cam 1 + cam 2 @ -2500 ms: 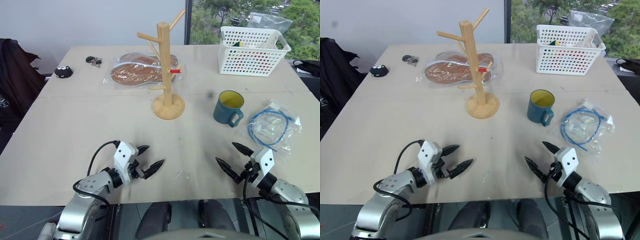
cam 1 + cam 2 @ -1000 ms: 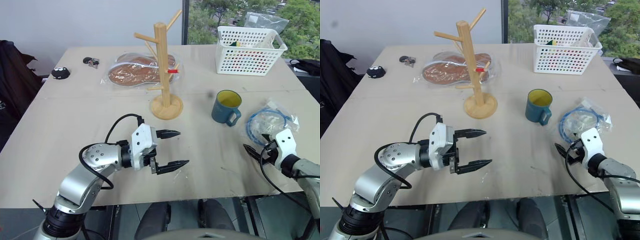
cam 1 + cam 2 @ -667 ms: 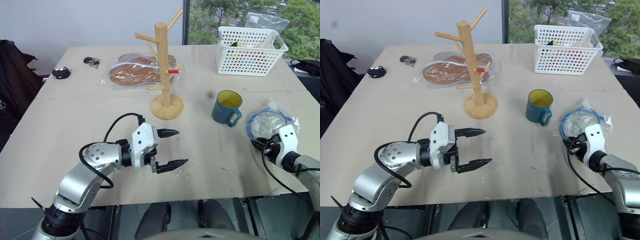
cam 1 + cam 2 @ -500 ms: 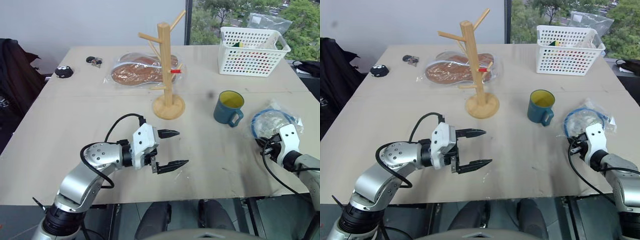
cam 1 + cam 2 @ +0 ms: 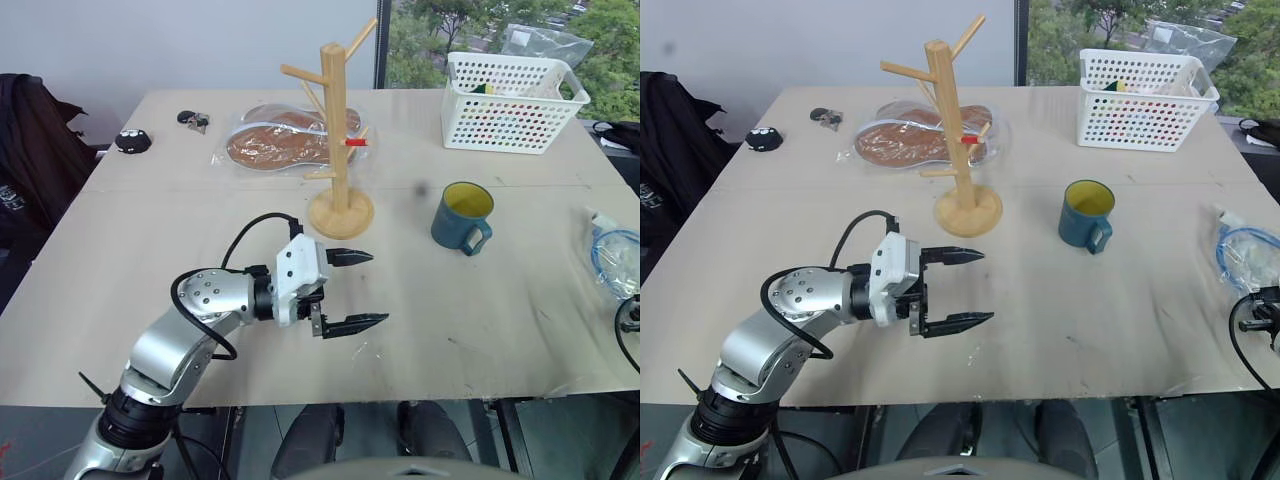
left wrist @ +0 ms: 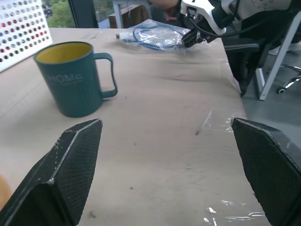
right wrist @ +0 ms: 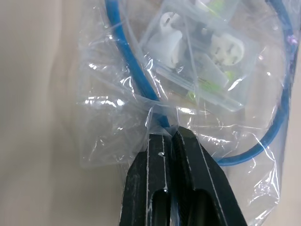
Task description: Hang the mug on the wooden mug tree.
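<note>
The teal mug [image 5: 462, 217] with a yellow inside stands upright on the table, right of centre, its handle towards the table's front. The wooden mug tree [image 5: 335, 130] stands left of it on a round base, one peg red-tipped. My left gripper [image 5: 375, 288] hovers open over the front middle of the table and points to the right, not at the mug [image 6: 70, 80], well short of it, nothing between its fingers. At the table's right edge my right gripper [image 7: 171, 136] is shut on the edge of a clear plastic bag [image 7: 188, 80] holding a blue cable.
A white perforated basket [image 5: 515, 90] stands at the back right. A clear bag of brown items [image 5: 285, 148] lies behind the mug tree. Keys [image 5: 195, 120] and a small black object [image 5: 132, 141] lie at the back left. The cable bag [image 5: 615, 262] lies at the right edge.
My right gripper has shut on the cable bag and swung to the right, dragging the bag to the table's right edge. The left gripper has stayed open in place.
</note>
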Robot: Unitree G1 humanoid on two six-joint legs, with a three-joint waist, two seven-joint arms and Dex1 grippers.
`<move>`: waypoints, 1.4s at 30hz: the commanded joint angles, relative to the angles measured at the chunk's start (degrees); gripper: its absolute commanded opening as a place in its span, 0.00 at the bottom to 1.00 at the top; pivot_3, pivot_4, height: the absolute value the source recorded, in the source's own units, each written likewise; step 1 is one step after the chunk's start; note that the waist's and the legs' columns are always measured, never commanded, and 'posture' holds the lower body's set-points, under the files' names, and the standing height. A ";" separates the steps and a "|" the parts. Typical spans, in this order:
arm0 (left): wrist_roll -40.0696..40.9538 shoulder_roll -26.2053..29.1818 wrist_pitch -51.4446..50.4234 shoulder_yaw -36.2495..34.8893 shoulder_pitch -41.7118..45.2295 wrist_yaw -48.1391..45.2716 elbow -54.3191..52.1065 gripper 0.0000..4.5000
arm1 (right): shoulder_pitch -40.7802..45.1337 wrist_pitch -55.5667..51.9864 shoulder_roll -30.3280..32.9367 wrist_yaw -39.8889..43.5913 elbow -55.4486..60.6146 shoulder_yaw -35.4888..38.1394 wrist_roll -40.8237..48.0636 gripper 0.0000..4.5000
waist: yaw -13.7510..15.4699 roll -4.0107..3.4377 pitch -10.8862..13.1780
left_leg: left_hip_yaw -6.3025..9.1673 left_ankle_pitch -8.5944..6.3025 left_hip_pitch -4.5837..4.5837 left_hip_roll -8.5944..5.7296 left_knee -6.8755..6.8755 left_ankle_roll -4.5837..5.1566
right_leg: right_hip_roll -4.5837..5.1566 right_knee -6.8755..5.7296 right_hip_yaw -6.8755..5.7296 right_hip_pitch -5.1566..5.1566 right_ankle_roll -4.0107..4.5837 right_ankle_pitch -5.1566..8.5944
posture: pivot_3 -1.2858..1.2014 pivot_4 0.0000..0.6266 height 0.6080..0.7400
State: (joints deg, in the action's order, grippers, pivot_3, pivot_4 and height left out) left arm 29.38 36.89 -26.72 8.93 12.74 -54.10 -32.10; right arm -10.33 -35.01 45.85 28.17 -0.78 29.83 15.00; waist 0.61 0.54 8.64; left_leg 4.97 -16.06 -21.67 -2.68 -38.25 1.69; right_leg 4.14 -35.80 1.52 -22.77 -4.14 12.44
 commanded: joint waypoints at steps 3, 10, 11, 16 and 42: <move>0.53 0.46 0.67 -0.66 1.17 -0.74 -1.42 1.00 | -4.73 -3.88 2.79 8.24 10.44 4.54 5.72 0.55 | 0.08 -0.03 0.02 | 0.03 0.00 0.00 0.01 -0.01 0.00 | -0.02 0.00 -0.02 0.01 -0.01 0.00 | 0.52 0.24 1.00; 0.57 0.86 0.24 -1.31 0.53 -0.24 -1.50 1.00 | -4.43 -14.48 4.18 15.78 28.58 10.10 22.22 0.97 | -0.51 -0.14 0.30 | 0.01 -0.01 0.00 0.08 -0.01 0.02 | -0.04 0.01 -0.03 0.01 -0.20 -0.10 | 0.52 0.24 1.00; 0.47 0.66 0.17 -1.27 0.57 0.13 -1.50 1.00 | -2.97 -14.88 3.83 14.55 29.73 8.13 22.39 0.97 | -0.49 -0.09 0.33 | 0.04 -0.01 -0.01 0.08 -0.02 0.02 | -0.05 0.01 -0.06 0.01 -0.19 -0.10 | 0.52 0.24 1.00; 0.83 -0.17 -1.07 -1.52 0.85 2.37 -1.81 1.00 | 6.63 -14.34 -5.64 -0.11 32.56 -6.96 16.31 0.97 | -0.42 0.04 0.44 | 0.08 -0.01 -0.04 0.07 -0.03 0.01 | -0.03 0.05 -0.10 0.00 -0.19 -0.09 | 0.52 0.24 1.00; -0.15 -0.25 -3.89 -2.35 1.79 6.25 -3.39 1.00 | 20.33 -11.16 -32.00 -27.86 28.51 -23.28 -4.34 0.81 | -1.35 -0.07 0.46 | 0.00 0.20 -0.48 -0.06 0.06 -0.36 | -0.04 -0.13 0.07 -0.69 -0.17 -0.13 | 0.52 0.24 1.00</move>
State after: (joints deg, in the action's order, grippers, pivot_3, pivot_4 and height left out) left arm 29.43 36.82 -30.85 7.35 13.58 -48.99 -33.18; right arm 8.81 -47.94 13.72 0.08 26.59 6.51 11.28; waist -0.74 0.47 9.10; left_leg 4.97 -15.86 -22.14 -2.74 -38.19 1.33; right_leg 4.09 -35.94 1.60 -23.46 -4.32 12.31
